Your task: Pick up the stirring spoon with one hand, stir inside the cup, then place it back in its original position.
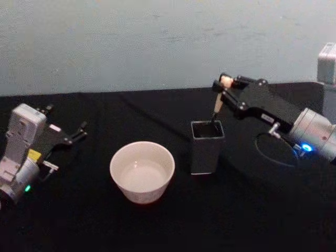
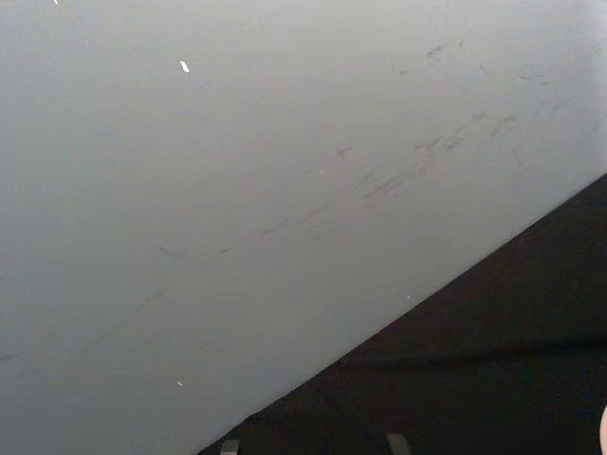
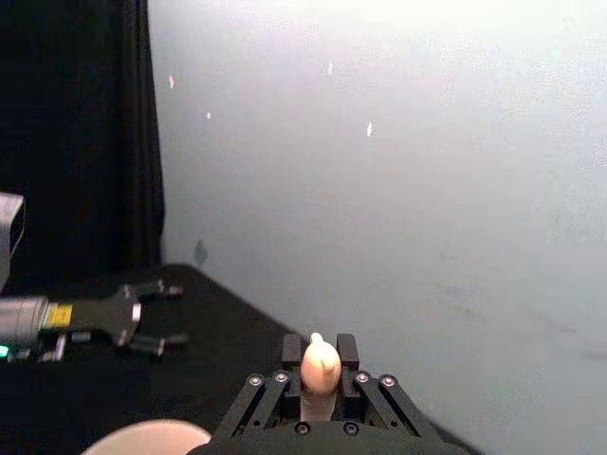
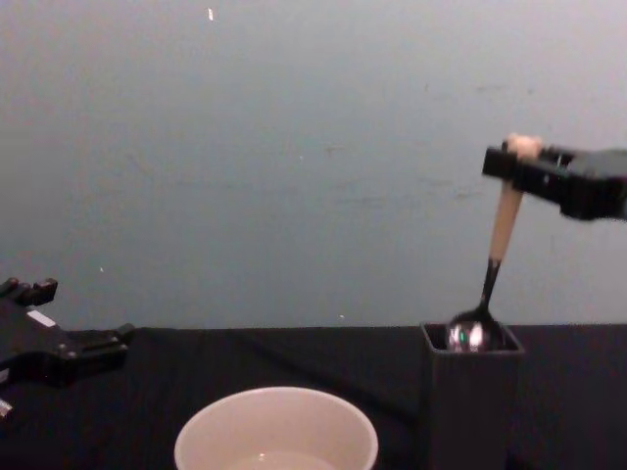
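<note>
In the upper right of the head view, the right gripper (image 1: 223,83) reaches in from the right edge, its jaws closed on the top of the stirring spoon (image 1: 217,107), just under the tiny bear head. The spoon hangs nearly upright, slightly tilted, over the dark grey square holder (image 1: 206,147) at centre right of the frame. In the chest view the spoon's (image 4: 506,223) shiny bowl sits at the holder's (image 4: 468,401) mouth, about level with the rim. The cream-white cup (image 1: 142,171) stands on the black desk (image 1: 157,226) just left of the holder, apart from it, at lower centre. The left gripper (image 1: 80,132) rests low at the left edge of the frame, well apart from the cup, its jaws spread wide and holding nothing. A pale wall (image 1: 131,42) fills the upper part.
</note>
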Robot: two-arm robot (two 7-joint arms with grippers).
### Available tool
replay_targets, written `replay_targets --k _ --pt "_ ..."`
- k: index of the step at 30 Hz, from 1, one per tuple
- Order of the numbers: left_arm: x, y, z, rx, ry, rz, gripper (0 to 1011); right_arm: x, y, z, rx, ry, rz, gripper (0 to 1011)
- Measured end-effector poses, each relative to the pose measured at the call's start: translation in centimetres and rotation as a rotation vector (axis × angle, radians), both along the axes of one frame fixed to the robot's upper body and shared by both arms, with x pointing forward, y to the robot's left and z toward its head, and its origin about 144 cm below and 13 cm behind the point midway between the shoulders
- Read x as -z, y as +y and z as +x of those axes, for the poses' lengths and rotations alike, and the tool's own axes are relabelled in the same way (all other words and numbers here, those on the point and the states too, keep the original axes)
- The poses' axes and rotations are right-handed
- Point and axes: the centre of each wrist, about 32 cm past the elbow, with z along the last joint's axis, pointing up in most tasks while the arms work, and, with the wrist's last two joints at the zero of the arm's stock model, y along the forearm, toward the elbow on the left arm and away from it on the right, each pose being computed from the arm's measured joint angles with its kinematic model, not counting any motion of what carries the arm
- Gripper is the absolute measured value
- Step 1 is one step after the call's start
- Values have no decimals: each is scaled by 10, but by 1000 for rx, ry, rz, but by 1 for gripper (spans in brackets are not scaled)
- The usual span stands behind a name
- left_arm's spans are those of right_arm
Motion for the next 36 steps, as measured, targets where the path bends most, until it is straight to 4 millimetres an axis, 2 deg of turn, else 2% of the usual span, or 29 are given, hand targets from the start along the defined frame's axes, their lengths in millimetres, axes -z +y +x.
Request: replay_targets --k 9,18,27,36 --pt "0 0 0 0 0 0 1001 -15 9 -6 29 -45 31 215" --pt "0 0 0 0 0 0 1001 -19 31 -2 -6 -54 46 214" --pt "0 0 0 0 0 0 1001 -4 64 2 -84 -45 25 214" --pt "0 0 0 0 0 0 1001 18 85 2 -153 -26 -4 214"
